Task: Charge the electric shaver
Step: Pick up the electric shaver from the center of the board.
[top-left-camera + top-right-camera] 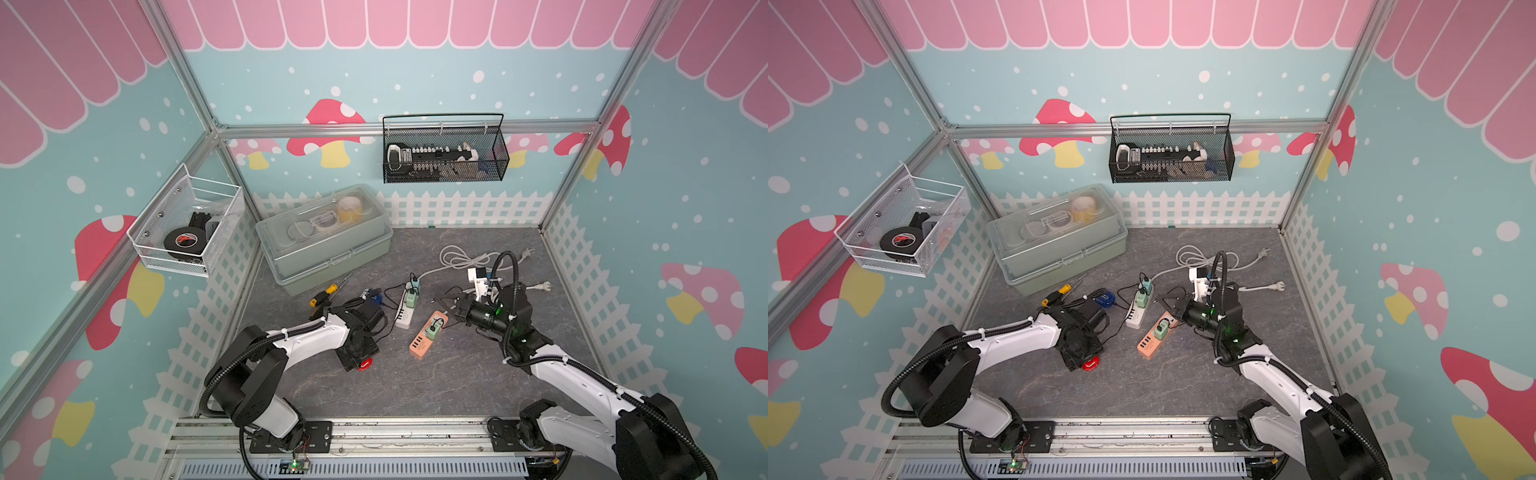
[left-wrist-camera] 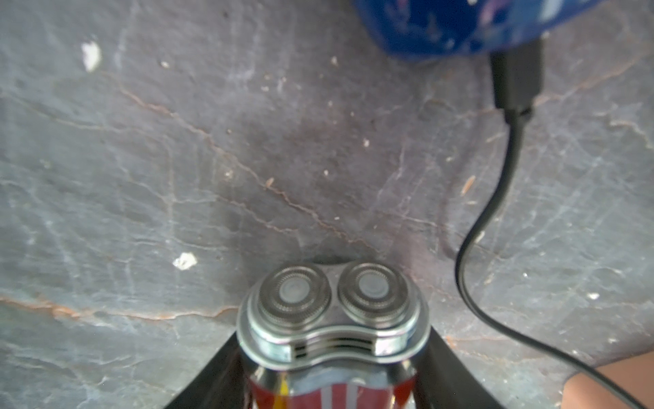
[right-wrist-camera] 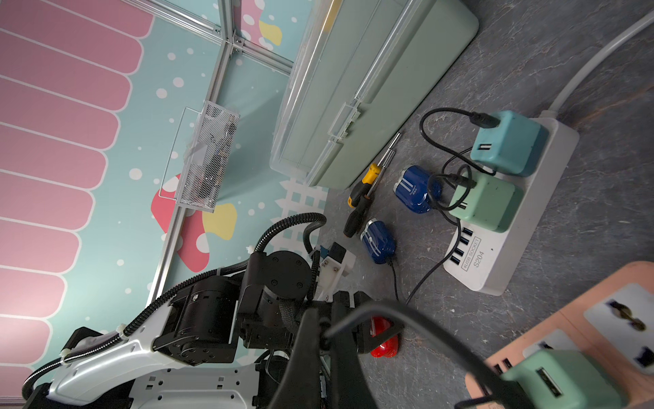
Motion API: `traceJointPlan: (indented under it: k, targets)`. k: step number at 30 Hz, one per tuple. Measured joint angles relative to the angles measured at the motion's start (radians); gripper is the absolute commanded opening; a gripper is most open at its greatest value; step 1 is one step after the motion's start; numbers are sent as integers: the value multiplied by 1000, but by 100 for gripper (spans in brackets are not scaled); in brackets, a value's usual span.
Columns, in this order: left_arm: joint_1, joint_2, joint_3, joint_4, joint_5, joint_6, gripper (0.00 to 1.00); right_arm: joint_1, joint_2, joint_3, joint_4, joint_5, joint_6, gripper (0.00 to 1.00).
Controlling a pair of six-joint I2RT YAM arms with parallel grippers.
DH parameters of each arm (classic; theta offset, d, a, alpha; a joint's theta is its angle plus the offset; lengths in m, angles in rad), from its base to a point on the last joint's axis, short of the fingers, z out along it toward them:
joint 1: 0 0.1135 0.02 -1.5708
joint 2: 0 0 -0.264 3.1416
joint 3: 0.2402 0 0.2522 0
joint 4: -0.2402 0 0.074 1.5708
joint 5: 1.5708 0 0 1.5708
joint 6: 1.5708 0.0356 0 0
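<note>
The electric shaver, red with two round silver heads, lies on the grey table; it shows red in both top views. My left gripper reaches down over it, its black fingers pressed against the shaver's two sides. My right gripper is shut on the end of a black charging cable. That cable runs to a green adapter plugged into the orange power strip. In a top view the right gripper hovers just beyond the strip.
A white power strip carries teal and green adapters with black leads to two blue shavers. A yellow-handled screwdriver, a green toolbox and a coiled white cord lie behind. Wire baskets hang on the walls.
</note>
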Motion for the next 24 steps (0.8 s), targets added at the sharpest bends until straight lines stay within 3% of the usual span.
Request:
traceJointPlan:
  k: [8,16,20,24]
  targets:
    - [-4,35,35,-28,-6,3,42,0,0,-5,-2,7,4,0]
    - [-3,48,56,-52,-6,9,2,0,-11,-5,-53,25,-18,0]
    - [12,33,86,-103,-2,-3,0,9,-48,-6,-77,72,-60,0]
    - [73,-89,180,-164,36,-86,0,49,-117,-27,-56,180,-108,0]
